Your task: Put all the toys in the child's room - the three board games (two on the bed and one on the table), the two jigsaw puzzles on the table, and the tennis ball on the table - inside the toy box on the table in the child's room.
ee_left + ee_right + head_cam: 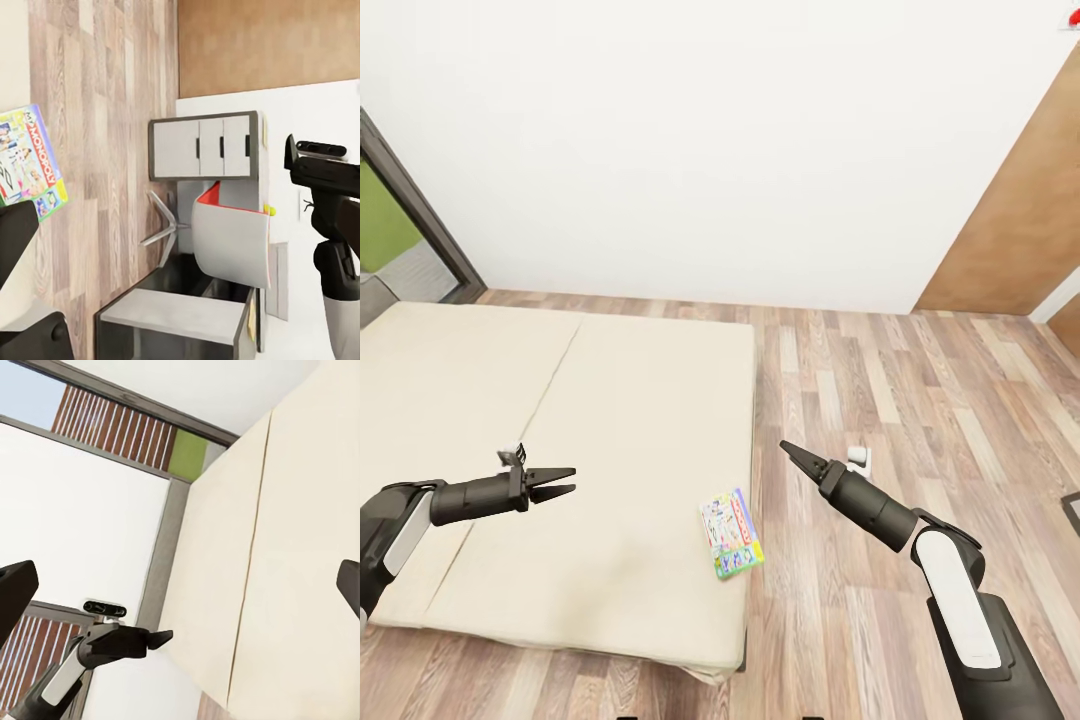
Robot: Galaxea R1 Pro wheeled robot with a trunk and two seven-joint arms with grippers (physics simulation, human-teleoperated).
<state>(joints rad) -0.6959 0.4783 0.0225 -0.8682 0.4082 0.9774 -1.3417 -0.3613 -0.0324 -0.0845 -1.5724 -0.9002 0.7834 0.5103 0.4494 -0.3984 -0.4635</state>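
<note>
Roughly mid-frame in the head view, a beige bed (560,440) took up the left half, w/ one board game (731,534) lying flat near its right edge, close to the front corner. Cover was white & colourful w/ a green edge; the left wrist view (30,161) showed "MONOPOLY" printed on it.

Left gripper (560,485) hovered above the mattress, pointing toward the game, jaws wide open w/ nothing between them. Game lay well to its right & nearer the robot, not touching. Left wrist view showed the game off to one side of the dark fingers (19,232), not between them.

Right gripper (788,448) hung over the wood-plank floor (880,380) just beyond the bed's right edge. In the head view its tips looked drawn to a point, but the right wrist view showed its two fingers (15,589) at opposite edges of the frame, so wide open & holding nothing. Game sat to its left & nearer the robot, apart from it.

Right wrist view also showed the left gripper (154,639) against the mattress & a dark-framed window (161,562). Left wrist view showed the right gripper (319,161), plus a grey desk w/ drawer fronts (202,146) & a white chair (229,240).
</note>
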